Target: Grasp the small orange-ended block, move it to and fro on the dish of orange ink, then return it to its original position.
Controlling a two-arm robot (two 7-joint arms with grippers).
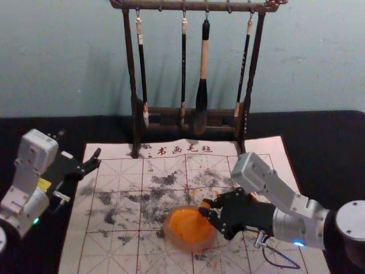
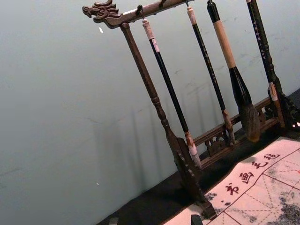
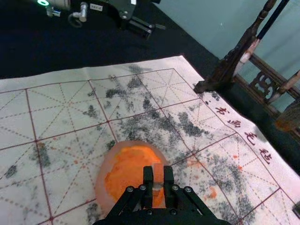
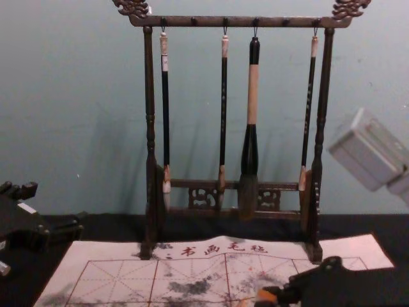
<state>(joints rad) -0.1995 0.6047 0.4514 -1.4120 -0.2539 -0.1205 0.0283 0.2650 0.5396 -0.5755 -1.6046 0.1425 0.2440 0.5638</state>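
While one gridded mat (image 1: 117, 257) covers much of the black tabletop (image 1: 331, 148), one dark wooden rack (image 1: 217, 7) stands at its far edge with four brushes (image 1: 204, 60) hanging tips down, and one round dish (image 1: 166, 228) of orange ink (image 1: 185, 224) sits on the mat nearer the robot. Reaching in from the right with its wrist angled toward the dish, the right gripper (image 1: 206, 209) has its jaws clenched on the single orange-ended block (image 3: 158, 173), over the dish's right side, though I cannot tell whether block and ink touch. The left gripper (image 1: 79, 147) is parked beside the mat's left edge, angled inward, its jaws spread apart and grasping nothing.
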